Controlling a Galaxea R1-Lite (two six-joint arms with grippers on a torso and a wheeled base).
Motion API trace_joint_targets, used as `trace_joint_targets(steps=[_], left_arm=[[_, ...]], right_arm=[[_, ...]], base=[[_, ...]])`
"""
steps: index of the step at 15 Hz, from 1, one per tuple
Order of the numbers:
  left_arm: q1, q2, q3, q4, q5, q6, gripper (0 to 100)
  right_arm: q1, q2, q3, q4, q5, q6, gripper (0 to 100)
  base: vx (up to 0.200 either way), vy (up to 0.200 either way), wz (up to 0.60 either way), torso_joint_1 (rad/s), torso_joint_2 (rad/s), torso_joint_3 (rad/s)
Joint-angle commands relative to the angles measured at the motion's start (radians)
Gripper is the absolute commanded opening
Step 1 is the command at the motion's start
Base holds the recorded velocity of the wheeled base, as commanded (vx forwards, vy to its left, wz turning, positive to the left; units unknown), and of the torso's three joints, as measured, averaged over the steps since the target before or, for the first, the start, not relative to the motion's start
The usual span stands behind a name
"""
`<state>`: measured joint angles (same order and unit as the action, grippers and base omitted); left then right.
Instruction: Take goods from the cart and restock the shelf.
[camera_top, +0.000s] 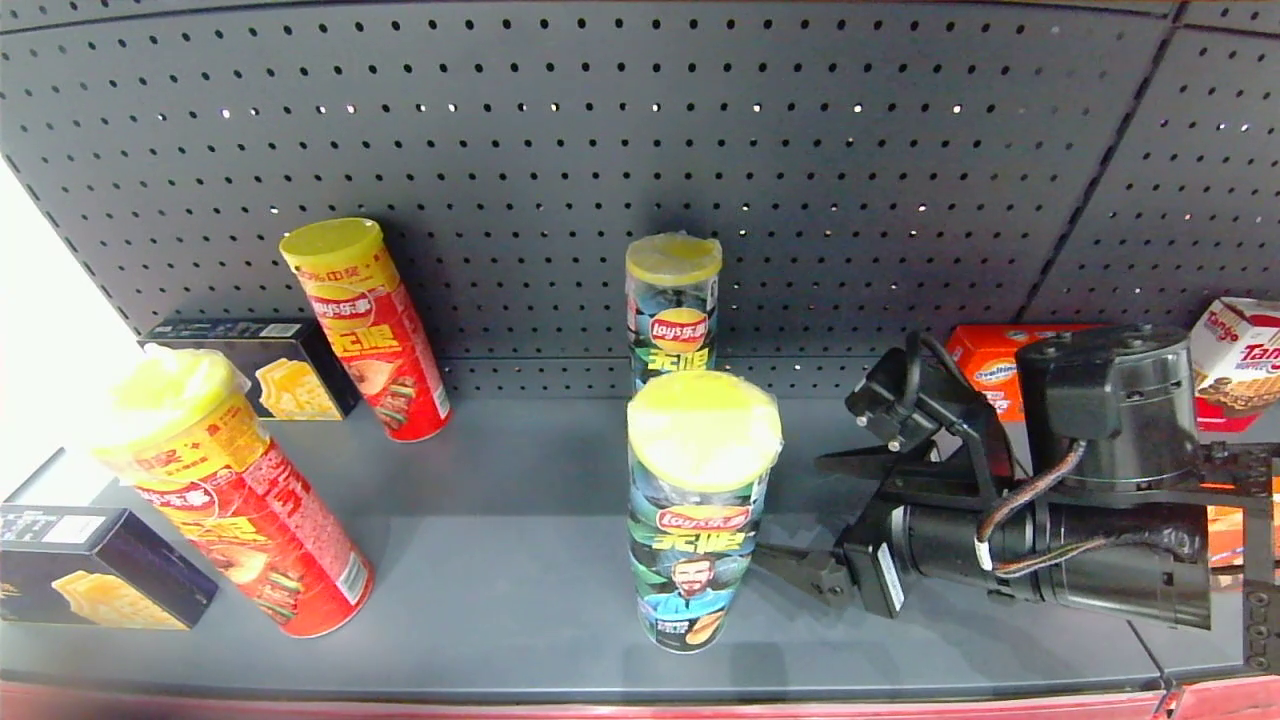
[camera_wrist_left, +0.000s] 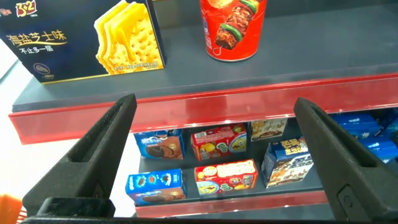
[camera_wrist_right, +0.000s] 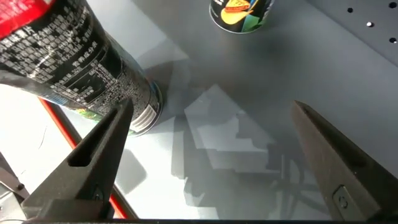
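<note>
A dark green chip can with a yellow lid stands upright near the shelf's front, in the middle. My right gripper is open just to its right, one fingertip right at the can and holding nothing. In the right wrist view the same can stands beside one finger of the open right gripper. A second green can stands behind it by the pegboard, and its base shows too. My left gripper is open and empty, facing the shelf's red front edge.
Two red chip cans and dark blue cracker boxes fill the shelf's left side. Orange and white snack boxes stand at the back right. A lower shelf holds several small boxes.
</note>
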<state>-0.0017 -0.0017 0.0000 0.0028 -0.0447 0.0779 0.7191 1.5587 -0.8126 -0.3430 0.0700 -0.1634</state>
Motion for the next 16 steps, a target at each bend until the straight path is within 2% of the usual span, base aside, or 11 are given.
trace_joint_targets(steps=[1, 13, 16], left_arm=[[0.000, 0.002, 0.000, 0.000, 0.000, 0.000, 100], [0.000, 0.002, 0.000, 0.000, -0.001, 0.000, 100], [0.000, 0.002, 0.000, 0.000, -0.001, 0.000, 100]], right_arm=[[0.003, 0.000, 0.001, -0.001, 0.001, -0.001, 100], [0.016, 0.006, 0.007, -0.002, -0.001, -0.001, 100], [-0.035, -0.068, 0.055, -0.004, -0.004, 0.001, 100]], base=[[0.000, 0.000, 0.00, 0.000, 0.00, 0.000], [0.000, 0.000, 0.00, 0.000, 0.00, 0.000], [0.000, 0.000, 0.00, 0.000, 0.00, 0.000]])
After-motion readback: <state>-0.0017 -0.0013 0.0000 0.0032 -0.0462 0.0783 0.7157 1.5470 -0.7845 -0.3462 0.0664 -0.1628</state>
